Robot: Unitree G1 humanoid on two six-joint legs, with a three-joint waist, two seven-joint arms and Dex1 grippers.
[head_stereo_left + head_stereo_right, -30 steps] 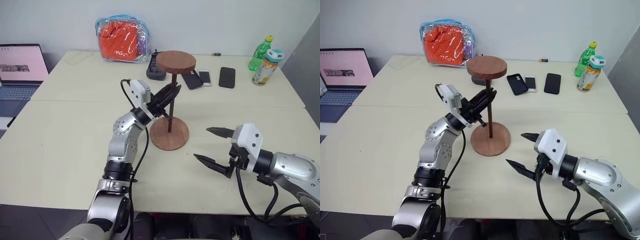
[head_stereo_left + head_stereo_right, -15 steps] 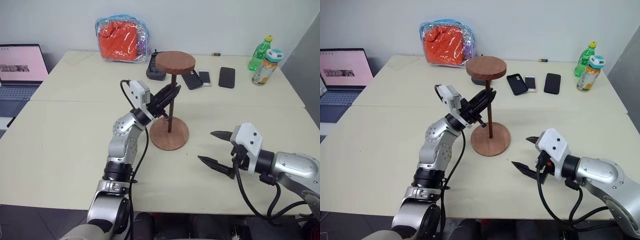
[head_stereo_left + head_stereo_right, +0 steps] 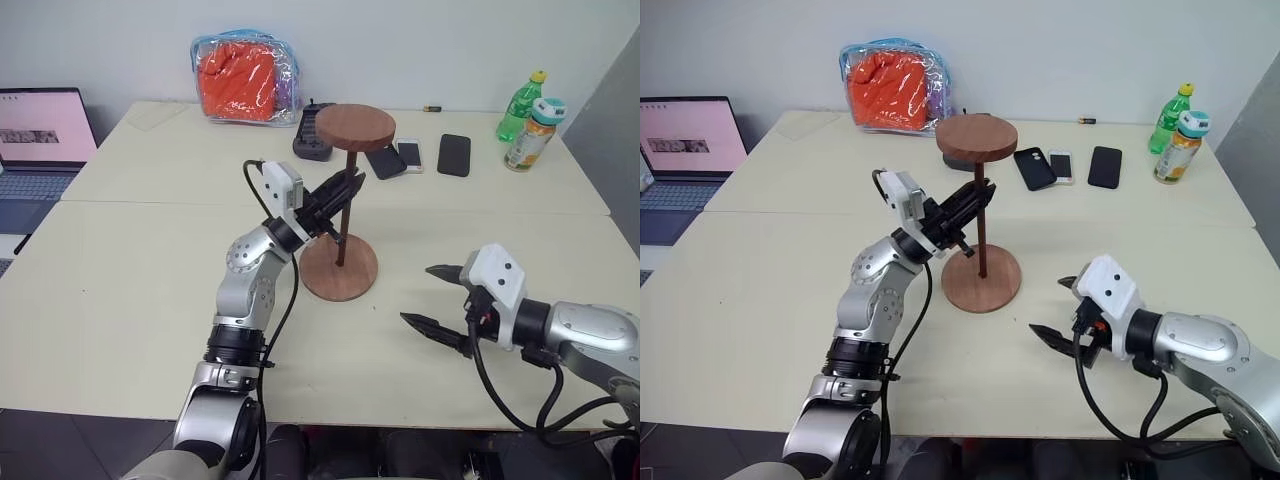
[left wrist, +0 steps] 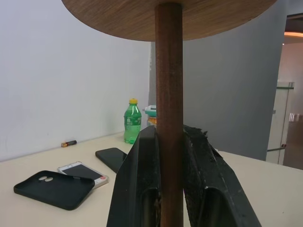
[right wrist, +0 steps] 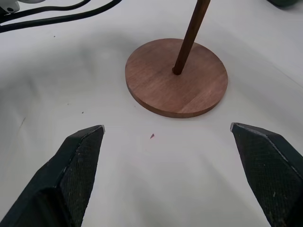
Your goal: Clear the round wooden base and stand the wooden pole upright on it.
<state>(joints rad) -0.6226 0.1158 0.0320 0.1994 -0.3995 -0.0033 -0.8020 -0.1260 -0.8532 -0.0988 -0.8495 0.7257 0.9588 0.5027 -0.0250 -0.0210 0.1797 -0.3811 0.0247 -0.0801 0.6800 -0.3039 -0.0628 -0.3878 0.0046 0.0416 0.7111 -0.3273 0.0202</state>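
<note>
**A:** What lies nearest?

**B:** The right gripper (image 3: 440, 297), two black tapered fingers spread wide apart with nothing between them, hovering over the smooth cream table (image 3: 120, 270). Just beyond it lies one round wooden base (image 5: 176, 78), a flat, thin, reddish-brown disc with visible grain, resting on the table.

**A:** And the pole?

**B:** One wooden pole (image 4: 169, 113), a thin, dark reddish-brown rod, stands upright with its foot at the base's centre. Its long axis runs vertically, leaning slightly, and a smaller, thicker round disc caps the top end. The left gripper (image 3: 340, 192) has its two black fingers clamped together on the pole, about midway up.

**A:** What is farther back?

**B:** Three flat phone-shaped items (image 3: 453, 154) lie side by side behind the pole, and a black boxy object (image 3: 310, 140) sits beside them. Two bottles (image 3: 522, 104) stand at the far right, one green plastic. A clear plastic pouch (image 3: 245, 75) holding orange fabric rests at the far edge, and one open laptop (image 3: 40, 135) sits far left.
</note>
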